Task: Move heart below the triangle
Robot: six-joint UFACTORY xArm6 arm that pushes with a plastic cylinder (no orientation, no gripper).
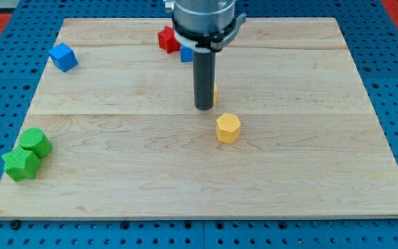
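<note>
While nearest the view's bottom, left corner: green star block [20,164] touching green cylinder block [36,142], both well apart from the work.
Centre, just right of middle: yellow hexagon block [228,128], alone on the tabletop [309,173], near the rod's end but not touching.
Tip: my tip [204,107] down on the wood, just above and left of the hexagon.
Behind the rod: sliver of a yellow block [215,93] at the rod's right edge, touching or nearly so; shape hidden, possibly the heart.
Gripper: none fitted, only a plain rod, so nothing to open, close or hold.
Far left: blue cube block [63,57] near the top-left corner.
Far centre: red block [167,39] and a blue block [186,54] partly hidden by the arm; shapes unclear, triangle not identifiable.
Progress: judged early or midway; heart not confirmed below any triangle, pushing left to do.
</note>
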